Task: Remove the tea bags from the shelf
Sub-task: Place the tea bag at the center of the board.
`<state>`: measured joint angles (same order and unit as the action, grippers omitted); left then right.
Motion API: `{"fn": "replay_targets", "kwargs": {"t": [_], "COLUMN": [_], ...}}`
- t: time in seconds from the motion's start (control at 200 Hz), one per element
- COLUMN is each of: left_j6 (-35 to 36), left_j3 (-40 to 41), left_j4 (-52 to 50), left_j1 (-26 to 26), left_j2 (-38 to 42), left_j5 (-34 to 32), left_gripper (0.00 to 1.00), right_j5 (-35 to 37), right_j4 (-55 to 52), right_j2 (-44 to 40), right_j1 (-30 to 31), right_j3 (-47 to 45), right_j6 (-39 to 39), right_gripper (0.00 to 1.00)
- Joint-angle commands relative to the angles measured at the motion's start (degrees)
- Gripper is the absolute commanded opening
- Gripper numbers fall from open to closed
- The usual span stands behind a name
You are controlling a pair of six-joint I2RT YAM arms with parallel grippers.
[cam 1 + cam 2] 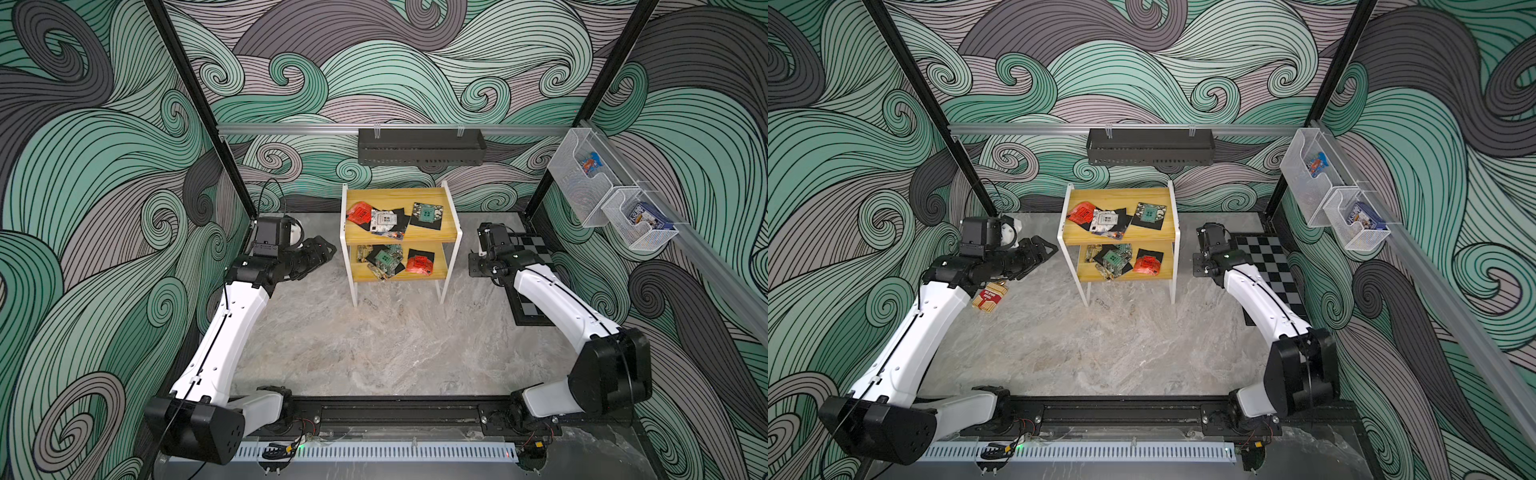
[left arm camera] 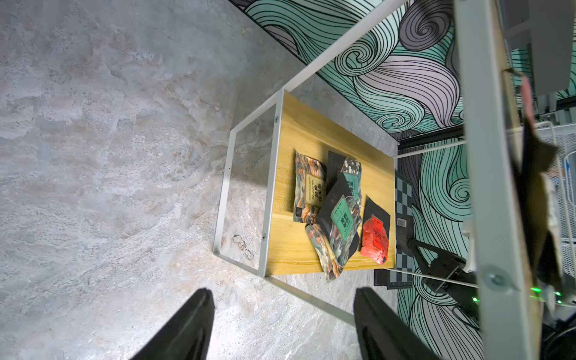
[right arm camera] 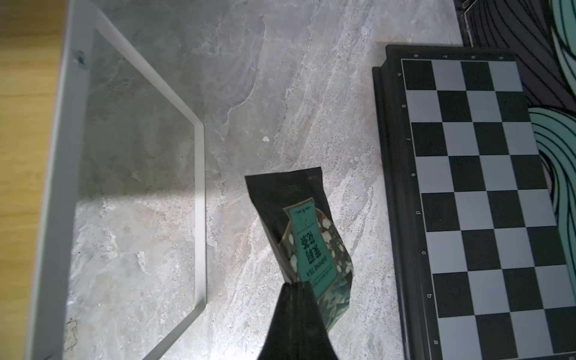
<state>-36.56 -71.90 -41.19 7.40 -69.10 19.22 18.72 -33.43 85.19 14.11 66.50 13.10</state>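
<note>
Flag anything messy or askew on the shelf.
On the lower board of the shelf the tea bags lie in a crooked, overlapping heap; one patterned sachet overhangs the board's front edge.

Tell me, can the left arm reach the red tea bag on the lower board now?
Probably yes: the open left gripper faces the shelf's open side, but other tea bags lie before the red tea bag.

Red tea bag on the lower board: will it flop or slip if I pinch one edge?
Probably light and semi-stiff: the red tea bag looks like creased foil, and the green tea bag in the right gripper juts out without drooping. Its glossy skin may slip. Lying flat, it should slide rather than roll.
</note>
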Motion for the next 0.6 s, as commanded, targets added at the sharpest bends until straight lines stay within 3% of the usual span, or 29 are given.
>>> {"fn": "replay_targets", "kwargs": {"t": [0.0, 0.595], "left_j6": [-0.2, 0.1], "left_j3": [-0.4, 0.7], "left_j4": [1.2, 2.6], "left_j1": [-0.5, -0.5], "left_j2": [0.6, -2.0], "left_j5": [-0.7, -1.2], "left_gripper": [0.74, 0.73], "right_j5": [-0.9, -7.3], "right_j4": [4.2, 8.9], "right_j2": [2.0, 15.8], "right_j1": [-0.2, 0.3], "right_j3": [-0.5, 1.4], "right_j6": [2.1, 6.1], "right_gripper": [0.0, 0.0]}}
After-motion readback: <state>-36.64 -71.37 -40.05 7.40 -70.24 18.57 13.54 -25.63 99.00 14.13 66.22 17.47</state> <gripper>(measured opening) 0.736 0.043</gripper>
